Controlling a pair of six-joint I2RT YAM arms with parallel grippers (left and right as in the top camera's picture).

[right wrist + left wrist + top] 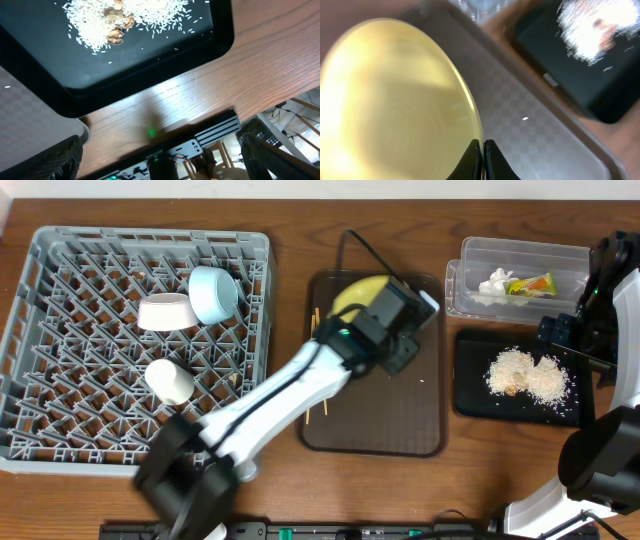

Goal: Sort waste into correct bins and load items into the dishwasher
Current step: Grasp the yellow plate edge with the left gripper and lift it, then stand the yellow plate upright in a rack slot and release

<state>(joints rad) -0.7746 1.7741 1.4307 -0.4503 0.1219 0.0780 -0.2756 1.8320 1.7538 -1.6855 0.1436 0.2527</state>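
My left gripper (388, 308) is over the brown serving tray (400, 420), shut on the rim of the round yellow plate (352, 292). The left wrist view shows its fingers (483, 150) pinching the plate (395, 100) at the edge. The wooden chopsticks (314, 322) lie on the serving tray's left side, partly under my arm. The grey dish rack (60, 430) holds the light blue bowl (213, 293), pink bowl (167, 311) and white cup (170, 381). The clear tub (470, 255) holds the tissue (497, 282) and wrapper (536, 284). Rice crumbs (525, 375) lie in the black tray (470, 395). My right gripper (565, 330) is open and empty (160, 160).
The right arm's base (600, 470) stands at the table's front right. In the right wrist view the black tray (150, 70) ends near the table's front edge, with bare wood (240, 75) beside it. The dish rack fills the left of the table.
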